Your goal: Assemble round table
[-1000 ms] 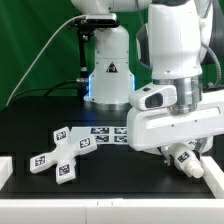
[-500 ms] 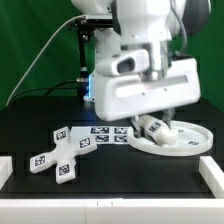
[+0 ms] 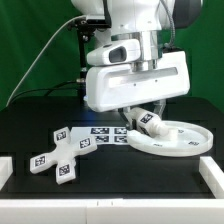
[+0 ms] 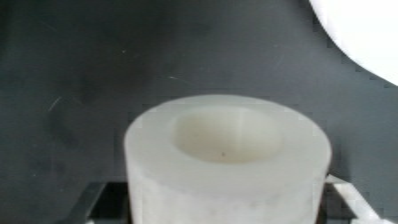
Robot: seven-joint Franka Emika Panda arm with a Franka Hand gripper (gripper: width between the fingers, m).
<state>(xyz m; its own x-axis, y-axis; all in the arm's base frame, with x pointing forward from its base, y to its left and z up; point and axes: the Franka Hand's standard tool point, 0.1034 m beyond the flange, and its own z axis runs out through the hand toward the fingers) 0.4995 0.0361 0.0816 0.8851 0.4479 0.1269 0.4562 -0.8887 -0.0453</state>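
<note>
In the exterior view the gripper [image 3: 146, 117] was clamped on the short cylindrical post [image 3: 153, 124], which hung tilted between its 2 fingers with a square tag showing on its side. Just below the hand, and reaching away from it toward the exterior view's right, the large rimmed round disc [image 3: 185, 140] lay flat on the black table [image 3: 30, 120]. The post's lower end showed against about the middle of the disc; whether it touched the disc could not be told. The cross-shaped foot piece [image 3: 60, 155] lay well apart from the hand, toward the exterior view's left, with tags on its 4 arms. Between that piece and the hand lay the marker board [image 3: 103, 133], flat and just beside the disc's edge. In the wrist view the post [image 4: 228, 150] sat close under the hand, seen end-on as a white cylinder with a round hollow. Only slivers of the fingers [image 4: 103, 205] showed on either side of it. Beyond the post a curved part of the disc [image 4: 365, 30] showed, with bare table [image 4: 107, 60] around it.
</note>
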